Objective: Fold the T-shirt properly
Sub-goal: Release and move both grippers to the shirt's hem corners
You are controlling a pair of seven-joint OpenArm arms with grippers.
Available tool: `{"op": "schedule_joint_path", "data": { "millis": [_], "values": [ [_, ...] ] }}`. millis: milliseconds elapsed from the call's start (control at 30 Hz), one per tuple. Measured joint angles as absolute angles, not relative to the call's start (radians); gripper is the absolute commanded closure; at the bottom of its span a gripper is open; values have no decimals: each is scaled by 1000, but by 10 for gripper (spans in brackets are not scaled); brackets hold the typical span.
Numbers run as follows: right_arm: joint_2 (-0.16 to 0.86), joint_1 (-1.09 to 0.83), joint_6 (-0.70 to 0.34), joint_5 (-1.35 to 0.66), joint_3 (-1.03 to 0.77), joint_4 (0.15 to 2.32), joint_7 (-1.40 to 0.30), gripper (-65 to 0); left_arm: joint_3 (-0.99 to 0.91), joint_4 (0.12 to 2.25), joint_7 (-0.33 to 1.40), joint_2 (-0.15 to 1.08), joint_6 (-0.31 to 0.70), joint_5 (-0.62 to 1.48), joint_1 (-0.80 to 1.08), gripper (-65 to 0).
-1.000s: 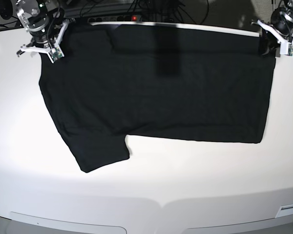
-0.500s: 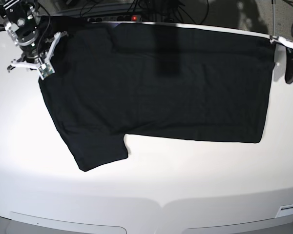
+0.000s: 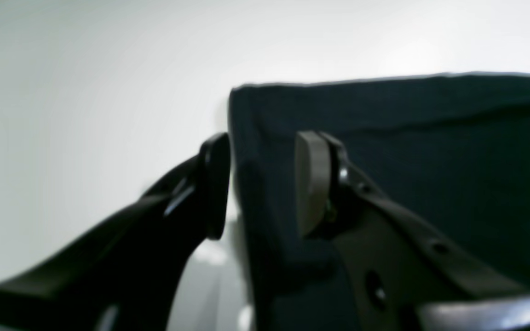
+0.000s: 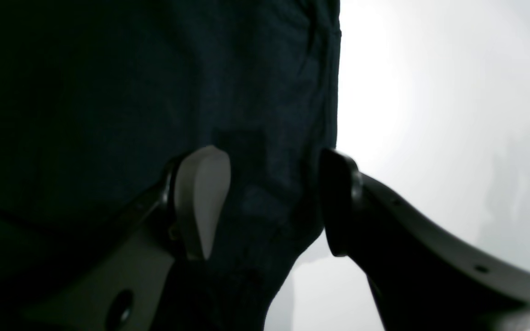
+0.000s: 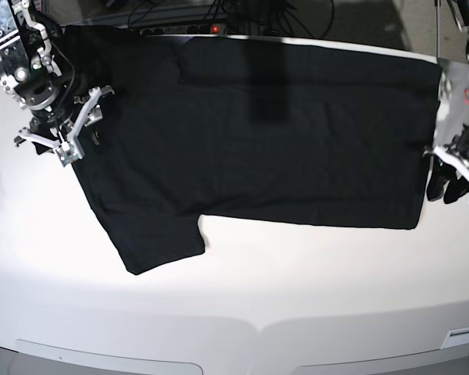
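The black T-shirt lies spread flat, plain side up, on the white table, with one sleeve pointing to the front left. My right gripper is at the shirt's left edge. In the right wrist view it is open, and its jaws straddle the shirt's edge. My left gripper is at the shirt's right edge near the front corner. In the left wrist view it is open, with the shirt's edge between the jaws. No print shows.
A power strip with a red light and cables lie behind the table's far edge. The table's rounded front edge is near the bottom of the base view.
Both arms have moved from the shirt's far corners toward the front along its side edges. The left gripper went farther, to near the front right corner. The shirt has not moved.
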State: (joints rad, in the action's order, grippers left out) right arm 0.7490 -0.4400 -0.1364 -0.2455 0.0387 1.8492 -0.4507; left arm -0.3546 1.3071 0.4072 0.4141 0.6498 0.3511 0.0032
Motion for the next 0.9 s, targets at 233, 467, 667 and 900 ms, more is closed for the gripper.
{"op": "schedule_joint_path", "data": {
  "millis": [233, 467, 667, 900],
  "values": [
    [748, -432, -136, -276, 39, 1806, -454, -346, -205, 919, 411, 467, 692, 354, -263, -230],
    [748, -372, -136, -300, 39, 1806, -470, -346, -171, 619, 366, 459, 691, 313, -459, -230],
    [748, -340, -136, -302, 39, 1806, -472, -345, -172, 421, 295, 461, 696, 211, -539, -230],
    [748, -294, -139, -302, 39, 1806, -473, -345, -177, 383, 413, 448, 703, 263, -564, -210]
  ]
}}
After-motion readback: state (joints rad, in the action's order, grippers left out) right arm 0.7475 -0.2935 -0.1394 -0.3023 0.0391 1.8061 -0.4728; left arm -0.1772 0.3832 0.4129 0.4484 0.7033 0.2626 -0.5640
